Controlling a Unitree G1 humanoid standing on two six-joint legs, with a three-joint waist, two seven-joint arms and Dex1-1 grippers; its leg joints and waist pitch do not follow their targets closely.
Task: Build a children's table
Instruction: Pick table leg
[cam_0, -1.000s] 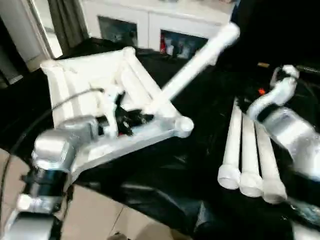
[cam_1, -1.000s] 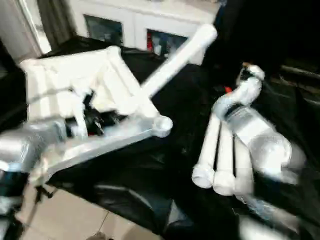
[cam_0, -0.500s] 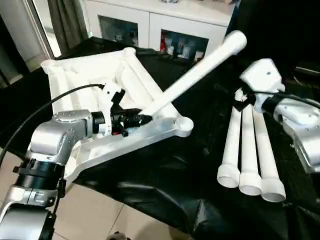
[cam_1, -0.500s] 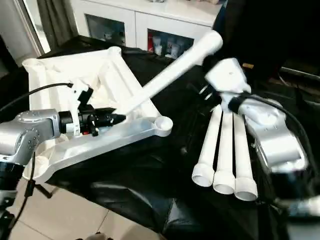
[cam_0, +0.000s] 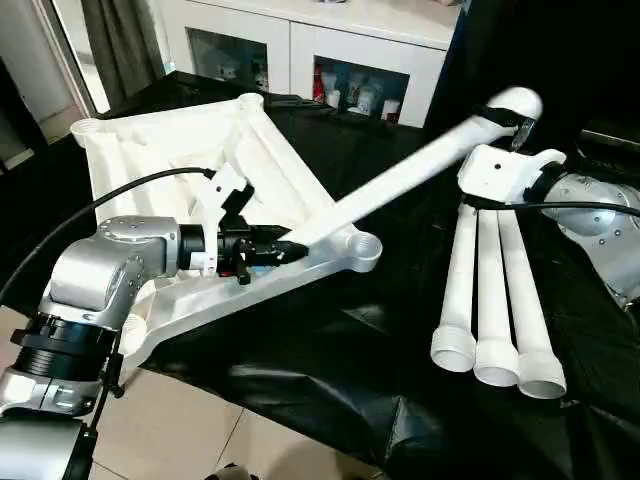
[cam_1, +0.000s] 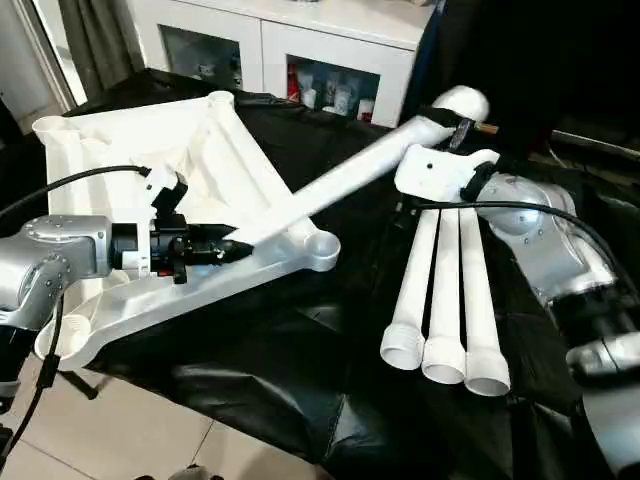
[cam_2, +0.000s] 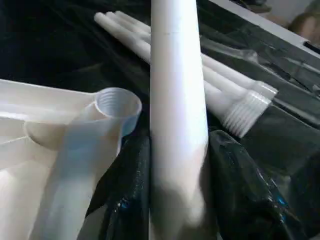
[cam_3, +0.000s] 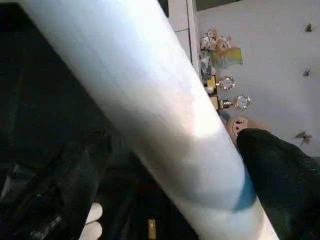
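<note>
One long white tapered leg (cam_0: 400, 180) is held slanted above the black-draped work surface (cam_0: 330, 370), its long axis running from a low end near the table top's near corner socket (cam_0: 362, 245) up and away to a rounded end at the robot's right. The low end is gripped between the closed fingers of the left gripper (cam_0: 275, 245). The raised end is flanked by the right gripper (cam_0: 515, 118), whose jaws stand wide open; contact with the leg cannot be told. The white plastic table top (cam_0: 180, 150) lies tilted, ribbed underside up, on the left of the surface. Three further legs (cam_0: 495, 290) lie side by side on the right, threaded ends (cam_0: 497, 362) toward the robot, narrow ends pointing away. A white cabinet (cam_0: 330, 50) stands behind.
</note>
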